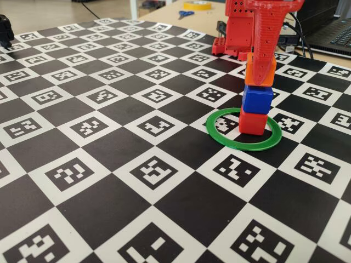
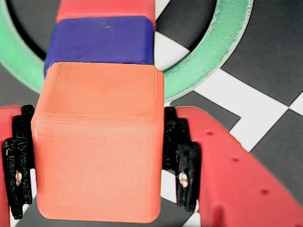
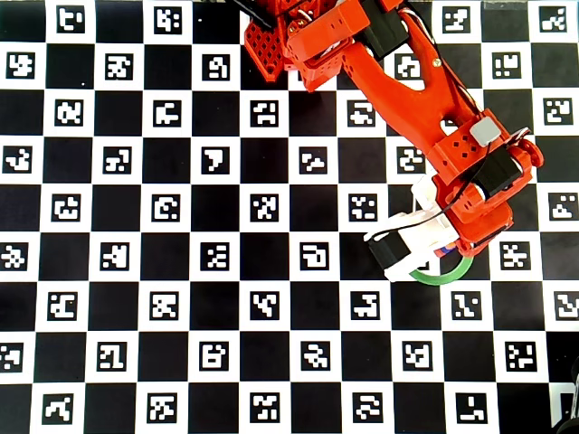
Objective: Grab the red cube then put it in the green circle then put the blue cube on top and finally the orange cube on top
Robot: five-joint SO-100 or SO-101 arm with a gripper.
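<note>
Fixed view first: the red cube (image 1: 252, 123) sat inside the green circle (image 1: 219, 135), toward its right side, on the checkered marker board (image 1: 109, 181). The blue cube (image 1: 257, 98) rested on the red one, turned slightly, and the orange cube (image 1: 260, 69) sat on top of the blue. The red gripper (image 1: 260, 68) came down from above, one finger running down the face of the orange cube. A pair of scissors (image 1: 186, 13) and a roll of tape (image 1: 197, 5) lay on the wooden table behind the board.

Wrist view: the orange cube (image 2: 99, 142) filled the space between the black pads (image 2: 182, 163), the jaws pinching it on both sides. Beyond it showed the blue cube (image 2: 102, 40), the red cube (image 2: 106, 8) and the green circle (image 2: 222, 42).

Overhead view: the arm (image 3: 398, 81) covered the stack, and only an arc of the green circle (image 3: 448, 276) showed beneath the wrist.
</note>
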